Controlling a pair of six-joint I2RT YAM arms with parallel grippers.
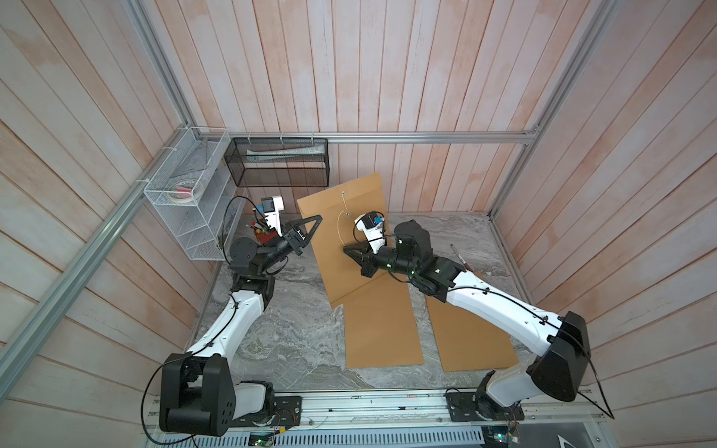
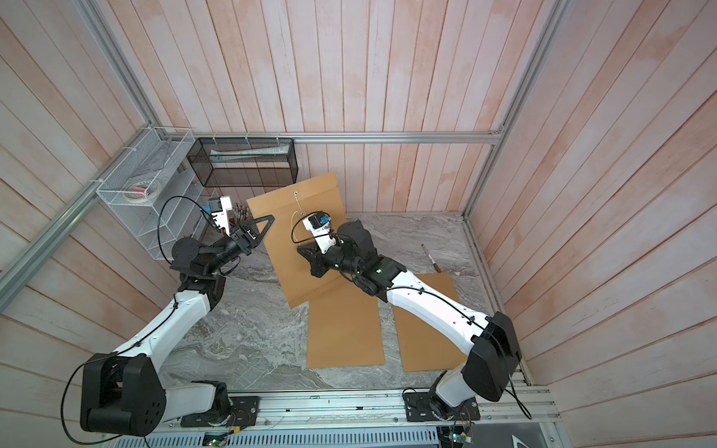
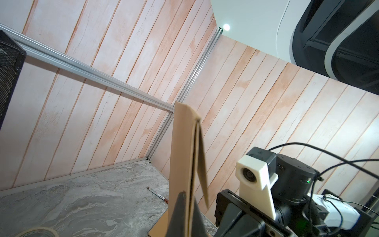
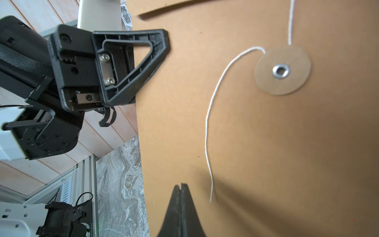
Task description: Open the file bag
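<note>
The file bag point(image 1: 333, 267) point(image 2: 287, 267), a brown kraft envelope, is held tilted with its bottom corner clear of the marble table. My left gripper point(image 1: 319, 218) point(image 2: 271, 218) point(image 3: 188, 198) point(image 4: 163, 37) is shut on its left edge just below the flap. In the left wrist view the flap point(image 3: 202, 164) stands a little away from the bag's body point(image 3: 181, 153). A white string point(image 4: 207, 123) point(image 1: 338, 227) hangs loose from the round disc point(image 4: 283, 69) on the bag's face point(image 4: 266, 153). My right gripper point(image 1: 345, 248) point(image 2: 298, 250) point(image 4: 180, 185) is shut and empty, close to the face beside the string's free end.
Two more brown bags point(image 1: 382, 329) point(image 1: 471, 333) lie flat on the table in front. A marker pen point(image 1: 459, 258) lies at the right. A white wire basket point(image 1: 182, 194) and a black mesh basket point(image 1: 279, 163) hang on the back-left walls. A pen cup point(image 1: 260, 232) stands behind my left gripper.
</note>
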